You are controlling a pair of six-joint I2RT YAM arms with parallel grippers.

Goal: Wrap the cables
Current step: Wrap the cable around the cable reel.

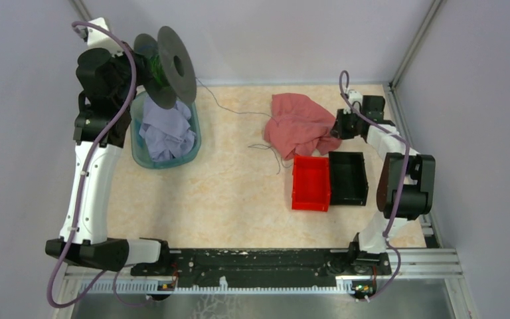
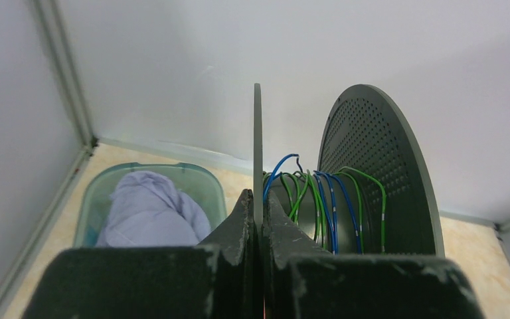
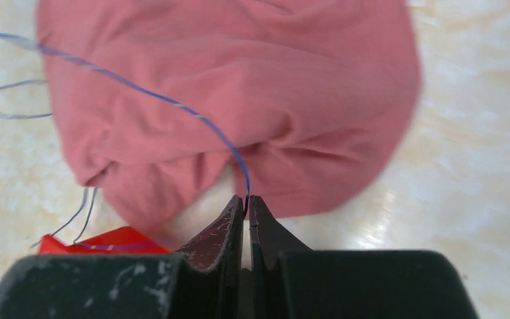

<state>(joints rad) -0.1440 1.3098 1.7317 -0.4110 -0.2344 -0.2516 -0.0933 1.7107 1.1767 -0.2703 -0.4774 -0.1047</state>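
Cable (image 3: 192, 114) — thin blue wire, likely springy, slippery — sits pinched near its end in right gripper (image 3: 246, 199); left gripper (image 2: 257, 196) clamps black round spool (image 2: 378, 166) by its flange.

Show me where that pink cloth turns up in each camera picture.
Top external: pink cloth right of centre, beyond the red bin.
Left wrist: not in it; spool instead.
Right wrist: fills the upper middle, ahead of the right gripper pinching the cable.
Shared landmark: red bin, its corner at right wrist's lower left.
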